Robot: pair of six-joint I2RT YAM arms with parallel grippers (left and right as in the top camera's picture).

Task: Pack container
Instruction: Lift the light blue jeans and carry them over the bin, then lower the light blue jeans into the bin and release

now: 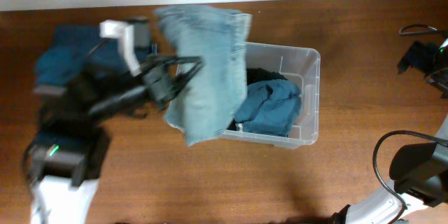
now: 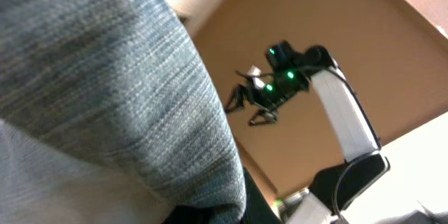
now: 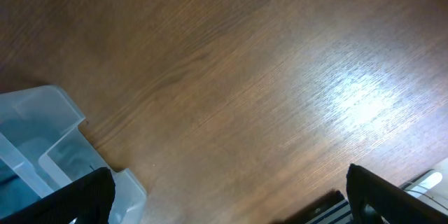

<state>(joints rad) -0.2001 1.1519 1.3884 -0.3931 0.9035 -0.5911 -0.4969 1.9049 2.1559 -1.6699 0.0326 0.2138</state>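
Now pale blue denim cloth (image 1: 206, 70) over the clear plastic rectangular container (image 1: 310, 105); inside it, teal crumpled cloth (image 1: 269, 108) and black fabric (image 1: 262, 75); brown wood-grain surface (image 1: 210, 182) beneath.

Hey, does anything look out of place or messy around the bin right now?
The light blue denim garment in the left gripper hangs over the container's left rim, not yet inside. A dark blue garment lies on the table to the left, outside it. Nothing looks spilled or damaged.
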